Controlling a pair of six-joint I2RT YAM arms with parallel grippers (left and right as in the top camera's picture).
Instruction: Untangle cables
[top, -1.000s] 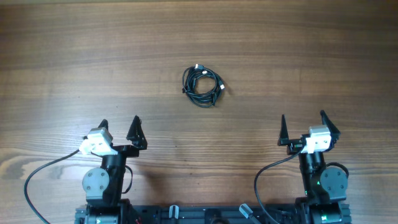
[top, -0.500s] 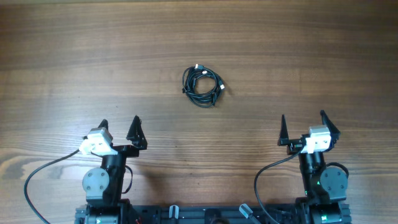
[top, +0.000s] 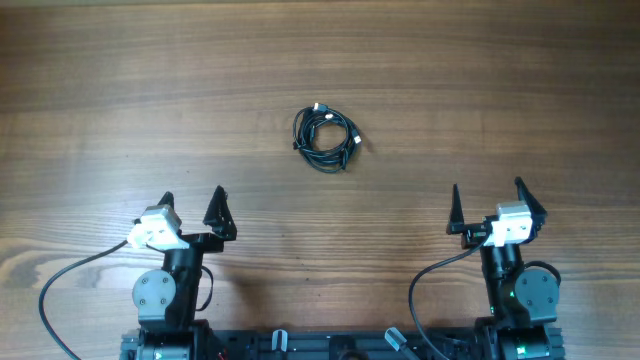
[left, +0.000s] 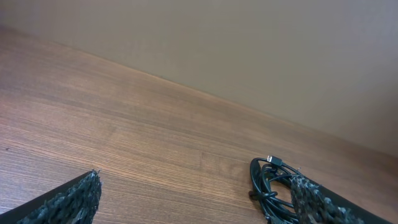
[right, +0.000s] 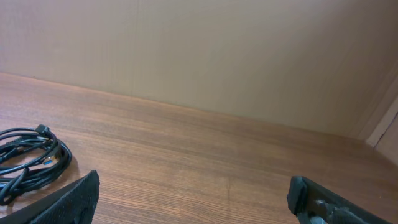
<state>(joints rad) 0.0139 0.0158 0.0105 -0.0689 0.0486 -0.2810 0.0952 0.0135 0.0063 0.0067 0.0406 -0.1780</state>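
The cables (top: 325, 138) lie as one small coiled black bundle with pale plug tips on the wooden table (top: 500, 90), mid-table toward the far side. My left gripper (top: 192, 201) stands open near the front left, well short of the bundle. My right gripper (top: 486, 192) stands open near the front right, also apart from it. In the left wrist view the cables (left: 270, 186) show low on the right, partly behind one of the fingertips (left: 314, 202). In the right wrist view the cables (right: 28, 158) lie at the far left, beyond the open fingertips (right: 78, 199).
Thicker black wires (top: 70, 275) run from the white mounts on the grippers down over the table's front edge. A plain beige wall (right: 199, 50) rises behind the table's far edge.
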